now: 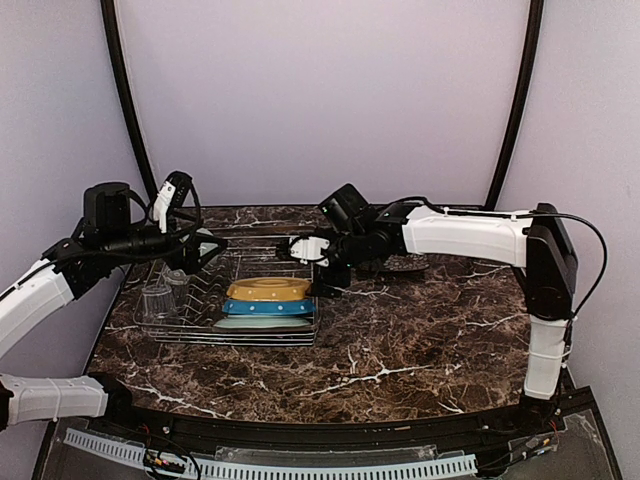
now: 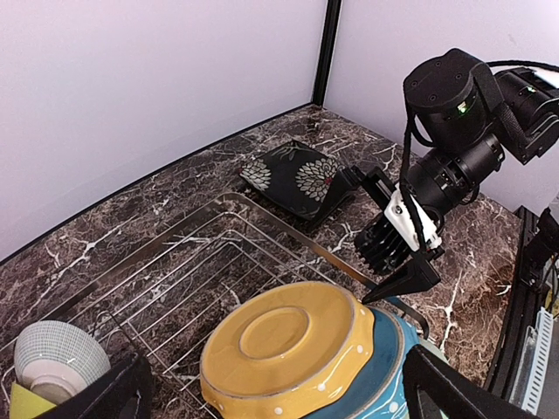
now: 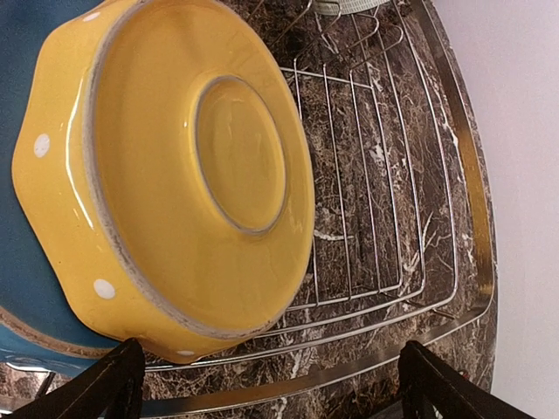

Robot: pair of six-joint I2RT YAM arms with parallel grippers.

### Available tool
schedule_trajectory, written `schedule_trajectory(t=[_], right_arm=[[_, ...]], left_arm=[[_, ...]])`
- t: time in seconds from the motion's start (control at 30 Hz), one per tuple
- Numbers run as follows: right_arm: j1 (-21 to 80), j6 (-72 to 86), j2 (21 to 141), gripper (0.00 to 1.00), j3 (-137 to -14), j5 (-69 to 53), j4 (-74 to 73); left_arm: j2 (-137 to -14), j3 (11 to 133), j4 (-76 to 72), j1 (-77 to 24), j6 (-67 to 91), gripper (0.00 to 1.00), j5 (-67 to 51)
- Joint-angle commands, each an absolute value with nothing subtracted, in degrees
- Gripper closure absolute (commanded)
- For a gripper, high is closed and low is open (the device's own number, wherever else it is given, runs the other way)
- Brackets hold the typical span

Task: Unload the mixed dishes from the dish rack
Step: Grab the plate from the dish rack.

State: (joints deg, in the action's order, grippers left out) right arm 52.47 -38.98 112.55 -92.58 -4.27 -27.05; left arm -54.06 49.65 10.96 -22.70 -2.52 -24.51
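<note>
Starting nearest, at the front rail of the dish rack (image 1: 200, 337) in the lower left of the top view, the pale-green plate (image 1: 262, 323), the blue plate (image 1: 268, 307) and the yellow plate (image 1: 268, 289) are lying overlapped, with the yellow one showing its underside. The right fingers (image 3: 105, 384) are hovering spread wide over that yellow rim, gripping nothing. The left fingers (image 2: 113, 393) are gaping just as empty, sitting in the bottom corners of their own view. Here's the worry: both arms are crowding one plate, so they could be knocking together. A pinch on that glossy, sloping rim could be slipping, or dragging the blue plate along, and a fingertip could be snagging a wire. At left the glasses (image 1: 160, 298) are standing close under the left arm, ripe for a bump. Farthest back, the black square plate (image 2: 297, 179) is already lying on the worktop (image 1: 420, 340).
</note>
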Motion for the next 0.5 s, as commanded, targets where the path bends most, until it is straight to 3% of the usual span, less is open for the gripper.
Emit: schedule_trajectory(t=[0.0,0.47], right_arm=[[53.2,-42.7,113.6,0.02,-93.2,-5.5,-28.2],[53.1,-49.7,114.4,0.01,-91.7,-10.4,-29.2]], left_arm=[[-53.3,48.2,9.1,-22.5,-1.8,0.00,-25.1],[-53.3,48.4,9.7,-22.5,-2.2,0.00,-24.6]])
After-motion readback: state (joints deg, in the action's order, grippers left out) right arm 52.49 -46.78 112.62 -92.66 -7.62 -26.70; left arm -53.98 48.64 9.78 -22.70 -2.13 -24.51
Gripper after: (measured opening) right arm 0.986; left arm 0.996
